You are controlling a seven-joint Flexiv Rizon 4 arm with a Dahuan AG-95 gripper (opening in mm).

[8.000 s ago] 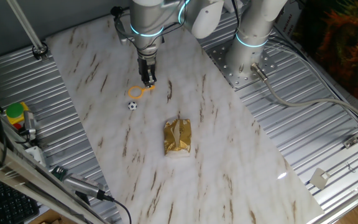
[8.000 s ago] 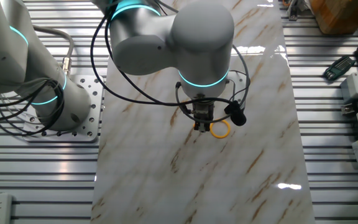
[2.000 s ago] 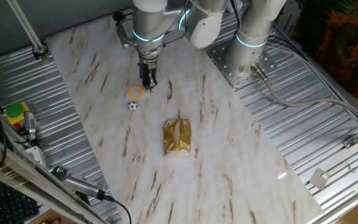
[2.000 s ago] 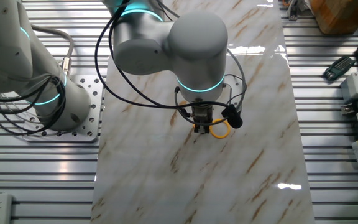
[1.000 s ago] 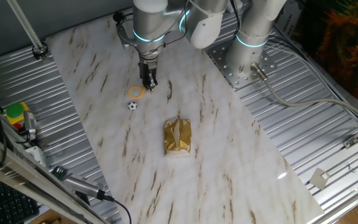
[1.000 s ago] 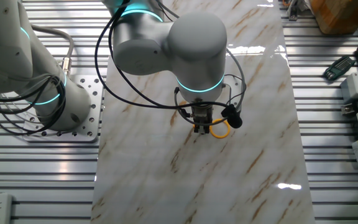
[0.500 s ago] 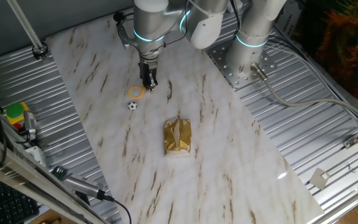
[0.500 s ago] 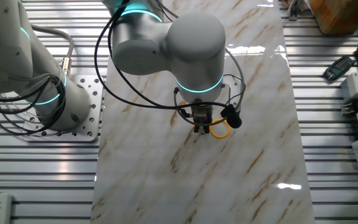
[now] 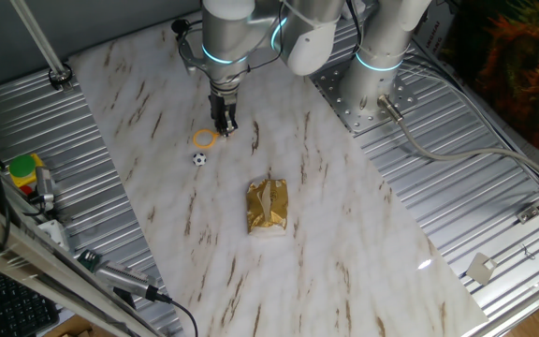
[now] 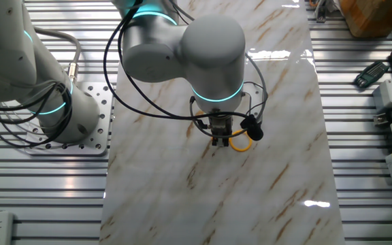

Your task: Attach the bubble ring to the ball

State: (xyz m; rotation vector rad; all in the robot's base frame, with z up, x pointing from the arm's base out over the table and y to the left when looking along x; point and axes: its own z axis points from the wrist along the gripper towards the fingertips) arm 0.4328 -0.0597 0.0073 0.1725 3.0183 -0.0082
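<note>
the bubble ring [image 9: 206,139] lies flat on the marble table [image 9: 344,234], and its short handle points toward 2 o'clock, right up into the gripper [image 9: 223,128]. the two fingers look pressed together on that handle, pinching it, so the arm can probably slide or lift the hoop without touching the round part. in the other fixed view the ring [image 10: 240,143] peeks out from under the big grey wrist, at about 4 o'clock from the gripper [image 10: 217,139] (the ball is hidden there by the arm). the ball [image 9: 199,159] sits alone just below the ring, at about 7 o'clock from it, near but not touching. the hoop is not yet around the ball. it seems the ring is held by the handle so the open circle stays free to drop over the ball. a gold packet [image 9: 268,207] rests well apart, at about 4 o'clock from the ball, and should not get in the way.
</note>
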